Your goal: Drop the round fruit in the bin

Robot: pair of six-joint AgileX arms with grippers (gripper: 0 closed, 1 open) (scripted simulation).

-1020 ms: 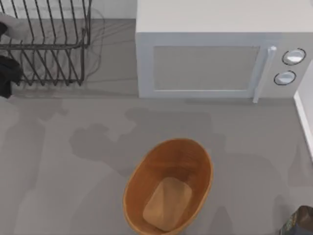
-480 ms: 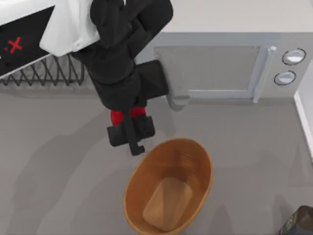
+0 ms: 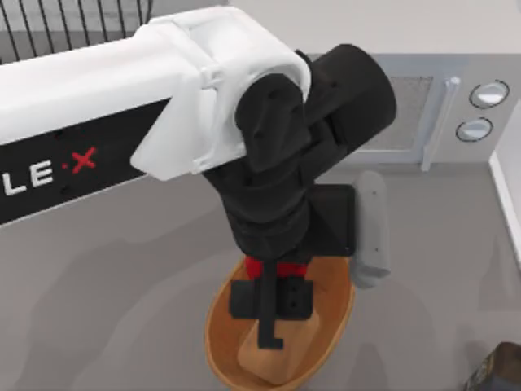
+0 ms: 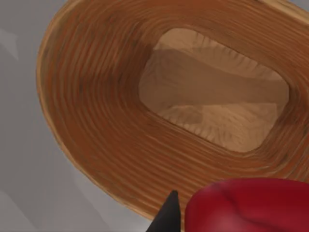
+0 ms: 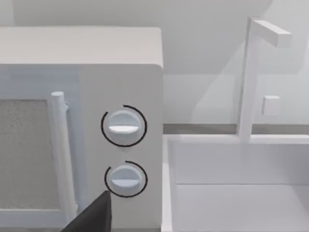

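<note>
My left gripper (image 3: 273, 308) hangs over the bin (image 3: 216, 342), an oval orange-brown wooden basket at the table's front middle. It is shut on the round fruit (image 3: 277, 269), a small bright red piece showing just under the black wrist. In the left wrist view the round fruit (image 4: 251, 205) sits beside a dark fingertip (image 4: 169, 217), above the bin (image 4: 96, 101) with its paler flat bottom. My right arm (image 3: 498, 371) stays parked at the front right corner.
A white microwave (image 3: 456, 106) stands at the back, with its two dials (image 5: 123, 126) close in the right wrist view. At the back left is a black wire rack (image 3: 73, 20). A white sink (image 5: 241, 183) with a tap borders the table's right side.
The left arm has swung in from the back left with the red fruit, from beside the bin's back rim to over its inside. The bin has stayed put.
</note>
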